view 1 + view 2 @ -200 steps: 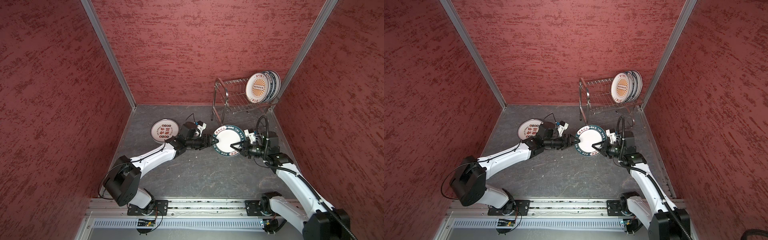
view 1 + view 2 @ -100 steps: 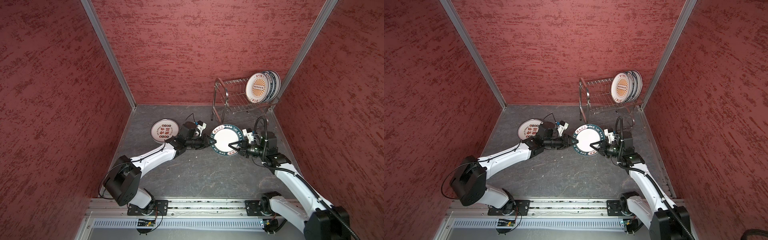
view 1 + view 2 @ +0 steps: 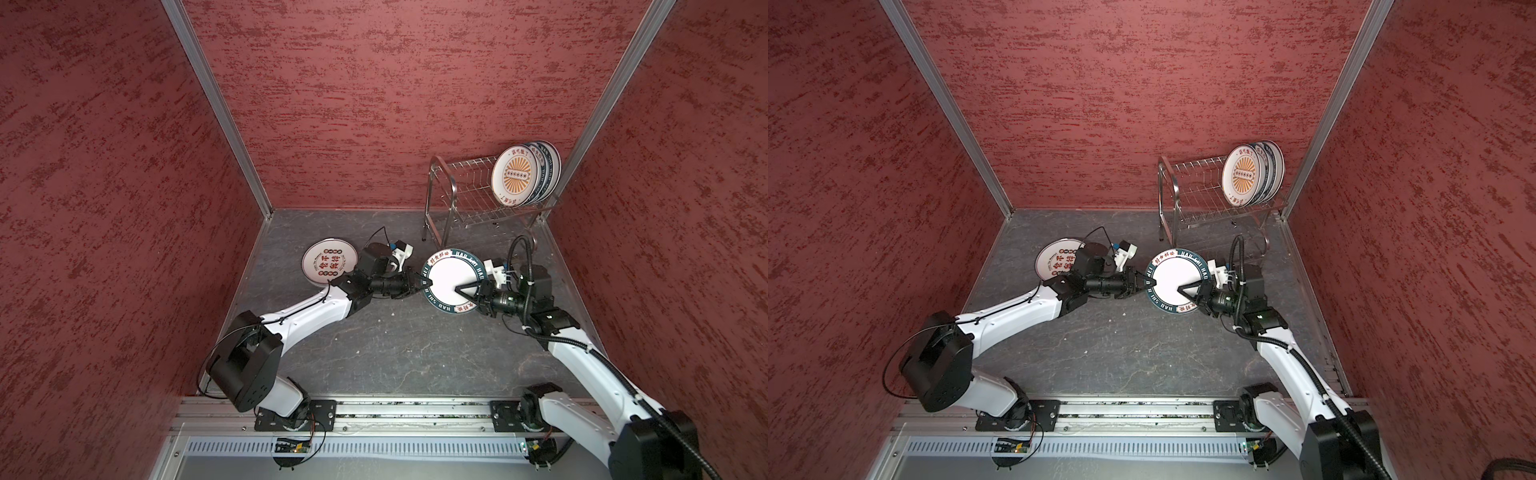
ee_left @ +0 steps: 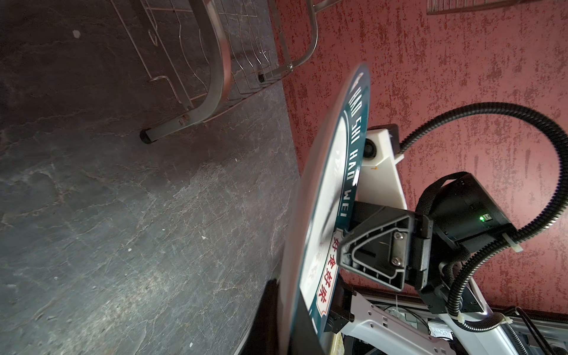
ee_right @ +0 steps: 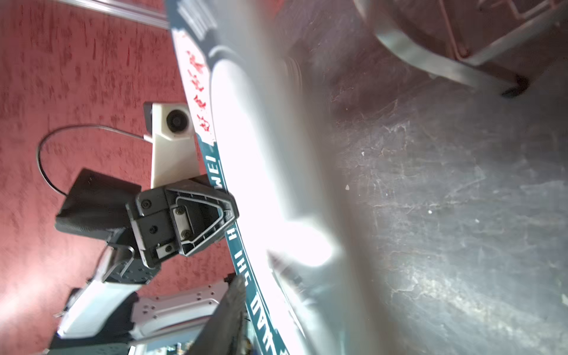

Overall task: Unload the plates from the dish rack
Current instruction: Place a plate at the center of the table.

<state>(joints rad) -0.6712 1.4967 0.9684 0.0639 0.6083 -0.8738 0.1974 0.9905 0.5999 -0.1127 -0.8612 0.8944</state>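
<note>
1. Grey stone floor (image 3: 395, 345) carries, far left, a character plate (image 3: 329, 262). It is white with red-black lettering and lies flat and face up, just beside the left arm's wrist.
2. Next comes the left gripper (image 3: 426, 284), seen in both top views (image 3: 1152, 282). Its jaws are pinched tight on the left rim of the teal-rimmed plate (image 3: 446, 272).
3. The teal-rimmed plate (image 3: 1171, 272) is held in the air between the two arms, in front of the rack and well apart from it. The left wrist view shows it edge-on (image 4: 353, 147).
4. The right gripper (image 3: 459, 289) reaches in from the plate's right rim. One finger lies across the white face and the other is hidden beneath. I cannot tell whether it clamps the plate or stands slack.
5. In the far right corner stands the steel dish rack (image 3: 465, 195). At its right end the racked plates (image 3: 548, 170) stand upright, with an orange sunburst plate (image 3: 515, 176) in front of them.
</note>
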